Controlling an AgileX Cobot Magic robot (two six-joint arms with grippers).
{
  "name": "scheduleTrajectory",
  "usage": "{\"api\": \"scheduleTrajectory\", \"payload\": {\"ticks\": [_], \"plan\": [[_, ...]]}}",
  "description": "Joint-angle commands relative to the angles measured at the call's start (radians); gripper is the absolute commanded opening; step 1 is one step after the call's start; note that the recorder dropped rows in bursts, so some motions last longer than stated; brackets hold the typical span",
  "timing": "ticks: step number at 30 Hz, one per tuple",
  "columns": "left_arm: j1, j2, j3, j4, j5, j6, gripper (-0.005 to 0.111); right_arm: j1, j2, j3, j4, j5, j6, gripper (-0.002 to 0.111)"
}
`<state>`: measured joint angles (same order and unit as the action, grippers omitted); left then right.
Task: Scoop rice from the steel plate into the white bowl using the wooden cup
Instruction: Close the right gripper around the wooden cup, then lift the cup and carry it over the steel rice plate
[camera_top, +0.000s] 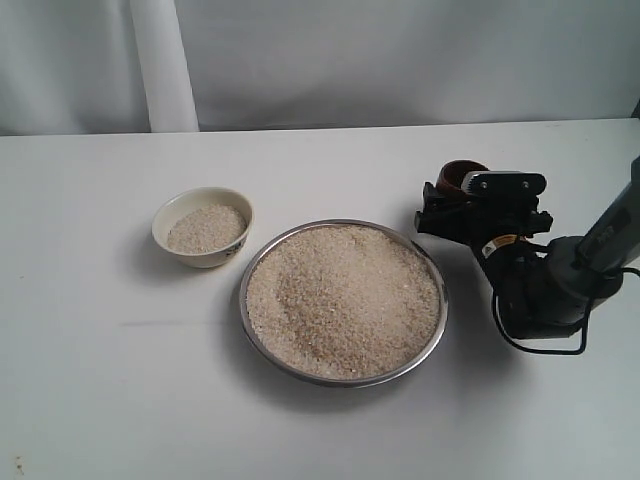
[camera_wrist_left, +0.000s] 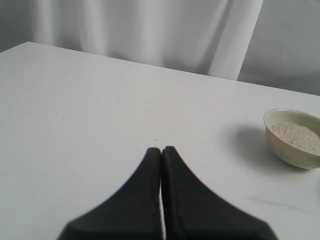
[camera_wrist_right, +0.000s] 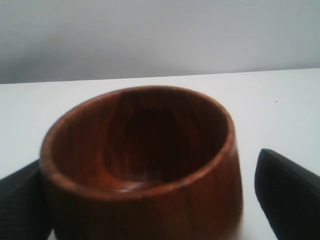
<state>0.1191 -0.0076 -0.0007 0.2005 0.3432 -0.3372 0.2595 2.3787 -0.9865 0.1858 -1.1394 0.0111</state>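
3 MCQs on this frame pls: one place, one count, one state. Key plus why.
1. Where is the wooden cup? A) far left, by itself B) between the right gripper's fingers, beside the plate C) upside down out front
2. How many dishes hold rice? A) one B) two C) three
3. The left gripper is: A) shut B) wide open C) holding a spoon
Key: 1 B, black fingers flank it, right of the plate in the exterior view; 2 B, plate and bowl hold grains, the cup looks empty; 3 A, its tips meet with nothing between.
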Motion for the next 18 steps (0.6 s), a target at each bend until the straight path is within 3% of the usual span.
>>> {"api": "scheduleTrajectory", "payload": {"ticks": [1,4,8,18], "plan": [[-0.001,0.008,0.001,-0.004,-0.006,-0.002,0.000,-0.007,0.002,-0.005,0.003,0.001,-0.011,0.083],[-0.001,0.008,0.001,-0.004,-0.006,-0.002,0.000,-0.007,0.002,-0.005,0.003,0.001,-0.011,0.074],[-0.001,0.008,0.001,-0.004,-0.006,-0.002,0.000,-0.007,0.002,-0.005,0.003,0.001,-0.011,0.046],[-0.001,0.008,0.001,-0.004,-0.006,-0.002,0.000,-0.007,-0.023,-0.001,0.009,0.001,-0.040,0.002]]}}
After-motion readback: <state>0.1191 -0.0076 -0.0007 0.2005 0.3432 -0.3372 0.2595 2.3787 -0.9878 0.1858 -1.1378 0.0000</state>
